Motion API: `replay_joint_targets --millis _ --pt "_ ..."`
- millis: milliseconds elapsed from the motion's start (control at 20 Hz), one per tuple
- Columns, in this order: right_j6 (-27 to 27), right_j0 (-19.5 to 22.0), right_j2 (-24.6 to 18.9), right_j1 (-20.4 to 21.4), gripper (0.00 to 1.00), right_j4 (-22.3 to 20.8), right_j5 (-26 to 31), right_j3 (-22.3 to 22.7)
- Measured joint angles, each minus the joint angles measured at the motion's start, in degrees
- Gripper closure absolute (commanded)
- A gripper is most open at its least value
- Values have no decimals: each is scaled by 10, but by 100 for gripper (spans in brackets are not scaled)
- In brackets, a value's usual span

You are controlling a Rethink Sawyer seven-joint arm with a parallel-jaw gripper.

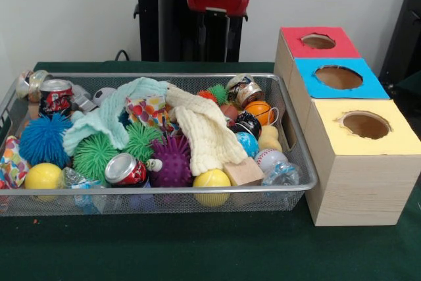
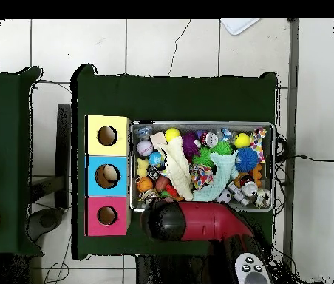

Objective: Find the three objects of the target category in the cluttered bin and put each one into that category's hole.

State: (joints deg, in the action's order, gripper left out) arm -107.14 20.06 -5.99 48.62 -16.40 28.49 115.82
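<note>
Bin (image 1: 158,197) | long axis left-right in front view | red-topped box (image 1: 318,42) beside it | claw state cannot tell

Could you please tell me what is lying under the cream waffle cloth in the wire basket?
The cream cloth drapes over a pale wooden block and a yellow ball, beside a purple spiky ball. Anything beneath its middle is covered; no plush toy shows there.
</note>
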Motion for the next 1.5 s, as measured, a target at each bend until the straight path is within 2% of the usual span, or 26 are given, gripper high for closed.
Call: replay_joint_targets --millis 250,900,1100,1500 --pt "0 1 -14 -14 0 -4 -5 -2" --pt "0 -11 -18 -93 0 -41 -86 -33" --pt "0 -13 -19 -117 0 -42 -94 -50" --pt "0 -12 -19 -132 0 -52 -94 -73"
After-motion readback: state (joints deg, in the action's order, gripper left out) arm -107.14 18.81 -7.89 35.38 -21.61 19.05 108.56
